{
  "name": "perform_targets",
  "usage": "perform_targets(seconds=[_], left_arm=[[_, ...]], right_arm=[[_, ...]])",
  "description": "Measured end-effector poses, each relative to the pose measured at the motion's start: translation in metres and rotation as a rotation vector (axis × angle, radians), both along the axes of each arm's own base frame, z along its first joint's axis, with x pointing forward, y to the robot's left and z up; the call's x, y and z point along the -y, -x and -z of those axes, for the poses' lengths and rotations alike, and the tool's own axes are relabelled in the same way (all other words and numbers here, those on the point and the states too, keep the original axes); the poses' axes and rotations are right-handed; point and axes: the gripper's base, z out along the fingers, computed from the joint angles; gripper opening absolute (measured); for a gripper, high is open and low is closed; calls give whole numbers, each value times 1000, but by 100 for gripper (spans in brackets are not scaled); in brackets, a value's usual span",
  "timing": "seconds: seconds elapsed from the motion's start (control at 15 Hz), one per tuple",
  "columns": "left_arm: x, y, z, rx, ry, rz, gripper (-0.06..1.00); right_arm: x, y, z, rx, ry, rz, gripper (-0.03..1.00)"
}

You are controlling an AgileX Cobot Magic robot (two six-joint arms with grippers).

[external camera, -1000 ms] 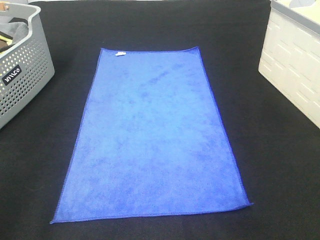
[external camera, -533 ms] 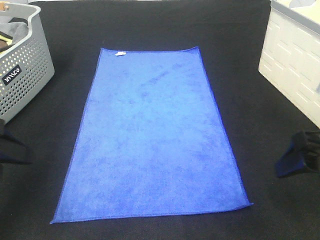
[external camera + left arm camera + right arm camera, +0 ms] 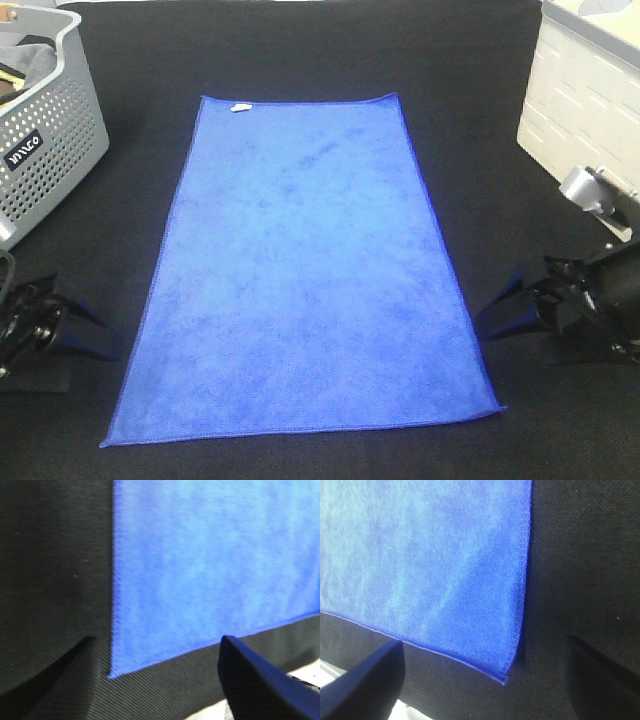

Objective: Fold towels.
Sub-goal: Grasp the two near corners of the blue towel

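Exterior high view: towel [image 3: 310,270] lies flat, frame centre, on black table [image 3: 300,50]. Left gripper [image 3: 100,335], lower left, and right gripper [image 3: 498,308], lower right, sit just beside its near corners, fingers spread wide.

- Bright royal-blue microfibre towel [image 3: 310,270], rectangular, with darker stitched edges.
- Lies fully unfolded and flat at the middle of the black tabletop [image 3: 300,50].
- Runs lengthwise from 12 to 6 o'clock.
- Carries a small white tag [image 3: 240,107] on the far short edge, near the 11 o'clock corner.
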Motion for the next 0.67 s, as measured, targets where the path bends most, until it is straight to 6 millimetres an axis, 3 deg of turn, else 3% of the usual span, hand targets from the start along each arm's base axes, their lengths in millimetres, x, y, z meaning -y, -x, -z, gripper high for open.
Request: perform_targets(seconds=[0.67], left_arm=[[1,-6,34,-44,-17,-7,64]], right_arm=[[-2,-10,45,-95,-35,16,73]])
